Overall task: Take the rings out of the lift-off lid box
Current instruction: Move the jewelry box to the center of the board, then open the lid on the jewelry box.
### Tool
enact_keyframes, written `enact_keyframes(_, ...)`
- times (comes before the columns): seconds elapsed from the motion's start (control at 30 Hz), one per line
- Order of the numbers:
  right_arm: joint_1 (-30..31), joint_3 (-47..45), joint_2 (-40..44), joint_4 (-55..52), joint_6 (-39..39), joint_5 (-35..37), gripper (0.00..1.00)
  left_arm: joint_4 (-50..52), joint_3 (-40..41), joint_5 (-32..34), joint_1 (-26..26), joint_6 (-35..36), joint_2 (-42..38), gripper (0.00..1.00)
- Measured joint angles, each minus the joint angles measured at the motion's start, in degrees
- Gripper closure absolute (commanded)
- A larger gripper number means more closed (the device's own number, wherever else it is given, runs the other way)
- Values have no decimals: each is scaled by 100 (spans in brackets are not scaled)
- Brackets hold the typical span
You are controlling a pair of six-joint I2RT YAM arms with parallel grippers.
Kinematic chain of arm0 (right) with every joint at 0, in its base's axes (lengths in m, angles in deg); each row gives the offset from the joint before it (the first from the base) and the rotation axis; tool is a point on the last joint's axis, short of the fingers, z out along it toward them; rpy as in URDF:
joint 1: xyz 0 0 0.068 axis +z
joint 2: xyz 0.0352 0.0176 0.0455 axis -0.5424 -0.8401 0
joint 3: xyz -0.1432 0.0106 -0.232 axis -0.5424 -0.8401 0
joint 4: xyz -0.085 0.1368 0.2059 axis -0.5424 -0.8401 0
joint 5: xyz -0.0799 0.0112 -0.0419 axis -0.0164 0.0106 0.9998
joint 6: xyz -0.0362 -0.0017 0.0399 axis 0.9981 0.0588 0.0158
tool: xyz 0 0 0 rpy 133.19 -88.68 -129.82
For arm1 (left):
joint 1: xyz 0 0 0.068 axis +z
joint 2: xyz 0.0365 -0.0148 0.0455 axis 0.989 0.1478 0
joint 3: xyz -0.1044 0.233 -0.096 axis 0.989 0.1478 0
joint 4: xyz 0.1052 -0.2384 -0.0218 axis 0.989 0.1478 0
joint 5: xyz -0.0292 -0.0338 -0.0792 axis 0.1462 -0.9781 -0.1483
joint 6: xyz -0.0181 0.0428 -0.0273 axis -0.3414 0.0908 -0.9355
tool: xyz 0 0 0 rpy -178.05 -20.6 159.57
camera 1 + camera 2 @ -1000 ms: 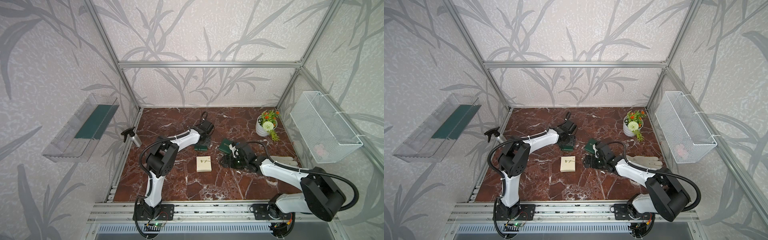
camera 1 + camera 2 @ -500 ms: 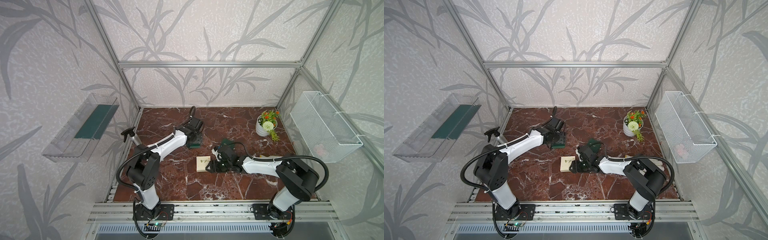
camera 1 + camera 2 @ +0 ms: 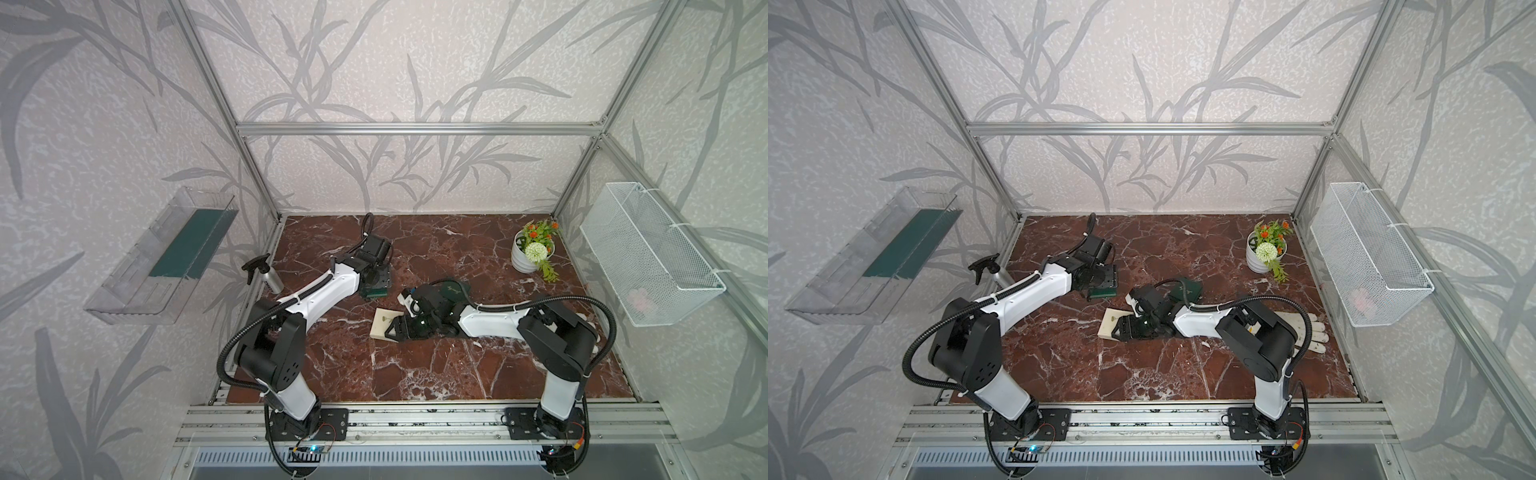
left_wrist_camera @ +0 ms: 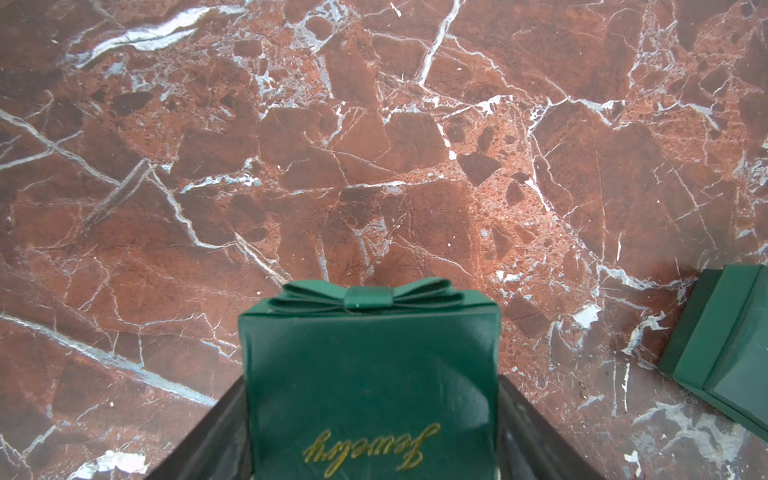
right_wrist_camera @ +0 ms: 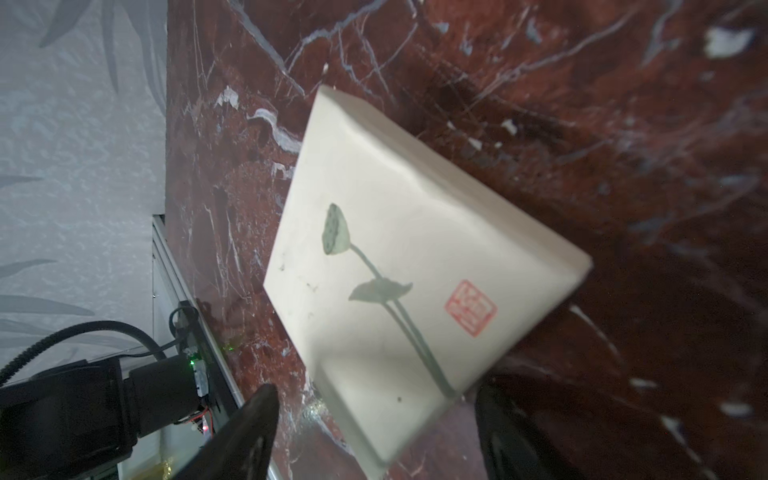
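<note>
The left arm (image 3: pixel 328 291) reaches from the near left out to the far middle of the table (image 3: pixel 415 374). The left gripper (image 4: pixel 372 386) grips a green box (image 4: pixel 365 332) with a bow, one finger on each side. The right arm (image 3: pixel 490 324) lies low and points left across the table. The right gripper (image 5: pixel 374 395) has its fingers spread wide, with a corner of the cream box (image 5: pixel 399 232) between them, not squeezed. The cream box sits mid-table with its lid on. The rings cannot be seen. Another green box (image 3: pixel 454 287) lies just beyond the right wrist.
</note>
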Motion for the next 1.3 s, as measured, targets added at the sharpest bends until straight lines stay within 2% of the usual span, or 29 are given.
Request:
enact_keyframes(0.2, -481, -848, 859, -210, 26, 219, 15, 2, 0, -232, -107, -9, 0, 44)
enact_keyframes(0.37, -931, -1541, 1467, -201, -13, 299, 19, 13, -11, -483, -575, -63, 0, 45)
enact_keyframes(0.57, -1268, -2127, 1950, -37, -173, 302, 31, -42, -52, -927, -1099, -273, 0, 45)
enact_keyframes(0.8, -1567, -2645, 2551, 76, -380, 299, 40, -376, -24, -1333, -1427, -654, 0, 45)
enact_keyframes(0.97, -1766, -2981, 3034, 179, -577, 302, 40, -632, 162, -1515, -1606, -901, -2, 45)
enact_keyframes(1.3, -1812, -3014, 3545, 133, -623, 352, 40, -868, 326, -1705, -2011, -1176, 0, 45)
